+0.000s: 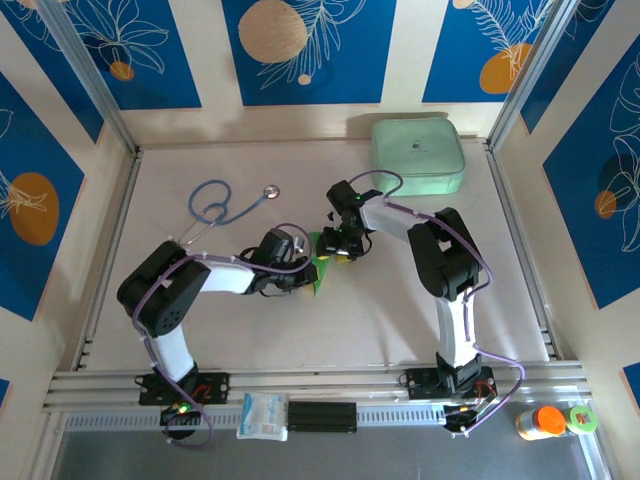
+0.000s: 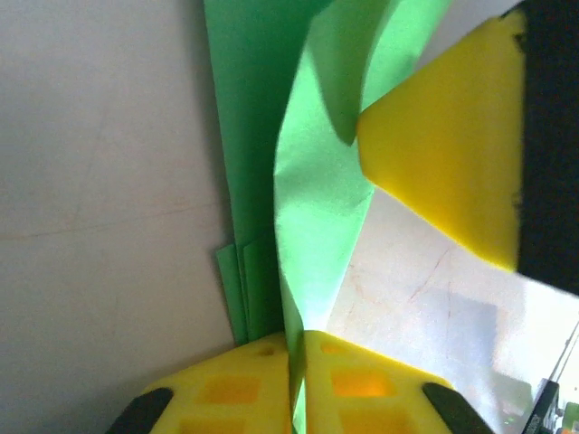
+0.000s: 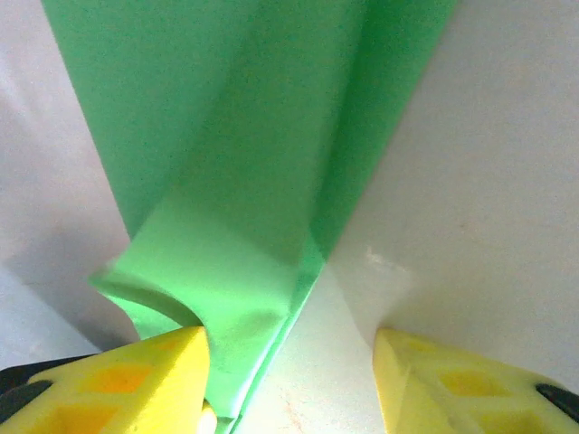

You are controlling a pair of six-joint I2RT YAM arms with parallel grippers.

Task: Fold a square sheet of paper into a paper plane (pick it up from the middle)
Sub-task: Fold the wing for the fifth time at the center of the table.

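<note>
Green paper (image 2: 317,226) lies creased on the worktop (image 1: 400,320); your left tool (image 2: 295,348) pinches its raised flap, your right tool (image 3: 288,342) stands open over its edge.

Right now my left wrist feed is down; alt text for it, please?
The left gripper, at the bottom edge, is pinched shut on a raised flap of the green paper, whose folded layers lie flat on the pale table. A yellow finger of the other arm reaches the flap from the upper right.
</note>
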